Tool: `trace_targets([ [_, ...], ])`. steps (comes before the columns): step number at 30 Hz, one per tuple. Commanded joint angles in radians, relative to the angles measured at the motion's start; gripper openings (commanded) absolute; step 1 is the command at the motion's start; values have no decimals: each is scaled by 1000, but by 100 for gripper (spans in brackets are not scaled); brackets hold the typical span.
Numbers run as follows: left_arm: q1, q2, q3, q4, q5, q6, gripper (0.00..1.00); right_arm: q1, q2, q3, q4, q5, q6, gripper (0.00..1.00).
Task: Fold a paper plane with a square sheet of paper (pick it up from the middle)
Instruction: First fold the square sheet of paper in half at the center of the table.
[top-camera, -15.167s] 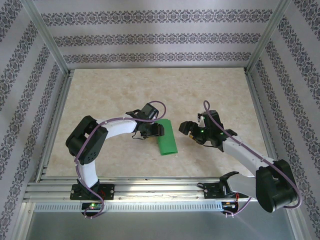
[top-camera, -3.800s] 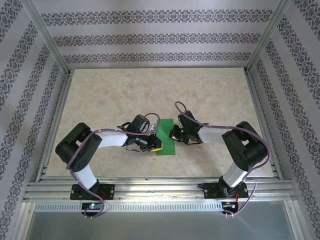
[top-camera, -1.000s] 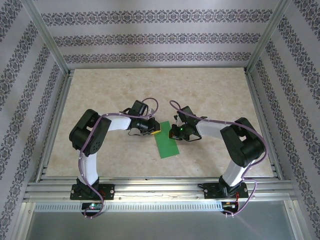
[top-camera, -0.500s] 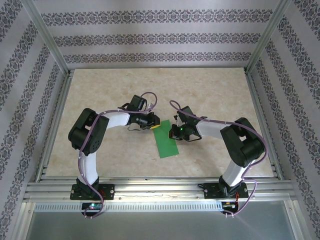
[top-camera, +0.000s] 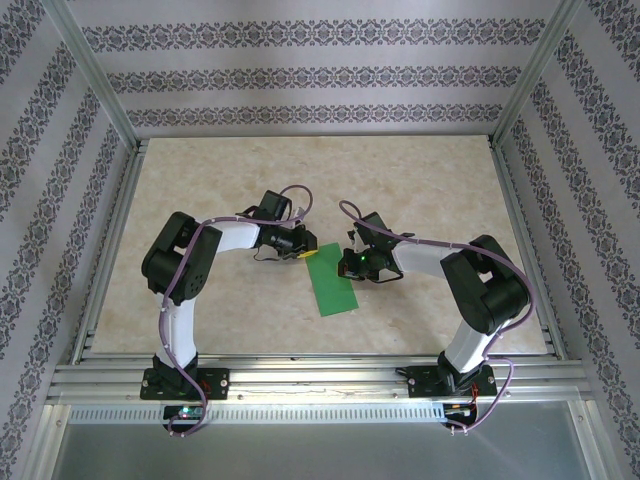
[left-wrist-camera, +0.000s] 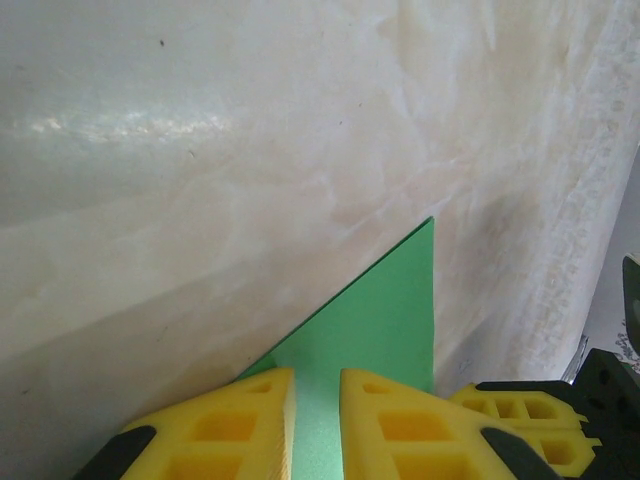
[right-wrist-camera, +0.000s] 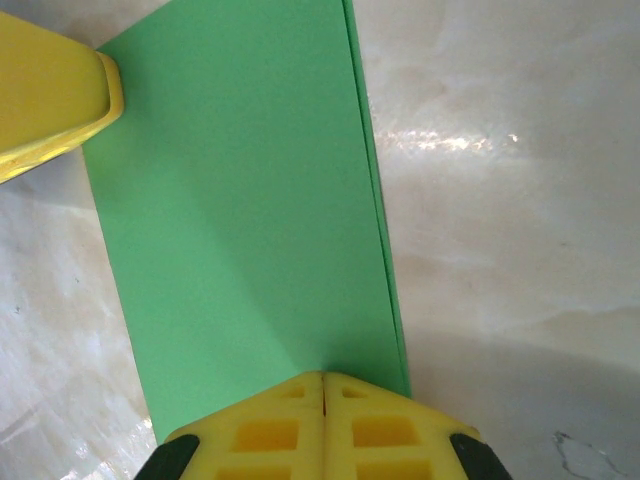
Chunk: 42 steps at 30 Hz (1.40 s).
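**Left gripper** (left-wrist-camera: 316, 390): yellow jaws narrowly parted, with nothing seen clamped. It sits at the far left corner of the thin, bright green sheet of paper (right-wrist-camera: 240, 200), and green shows through the gap.

**Right gripper** (right-wrist-camera: 322, 390): jaws fully closed, with the tips bearing down on an edge of the sheet and apparently pinning it.

**Sheet:** it lies on the pale marbled worktop (top-camera: 200, 180) between the arms, doubled into a long rectangle.

**Assessed step:** first corner fold for the nose.

**Next move:** this calls for catching that corner without shifting the pinned side.
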Motion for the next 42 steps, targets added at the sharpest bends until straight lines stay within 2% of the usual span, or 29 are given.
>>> trace_targets([
  [1, 45, 35, -2, -45, -68, 42, 19, -5, 34, -37, -136, 46, -7, 0],
  [9, 67, 33, 30, -64, -94, 44, 20, -7, 30, -59, -122, 46, 1, 0],
  [17, 67, -77, 28, -68, -61, 19, 22, -7, 25, -56, -118, 39, 3, 0],
  [24, 16, -156, -33, -22, -12, -17, 22, -7, 23, -44, -121, 39, 2, 0],
  [32, -21, -71, -81, 39, 34, -19, 22, -7, 28, -53, -114, 42, 11, 0],
  [38, -3, -31, -75, 9, -78, -27, 21, -7, 25, -71, -108, 43, 14, 0],
  [42, 37, -16, -81, 38, -82, -74, 22, -8, 18, -81, -105, 48, 15, 0],
])
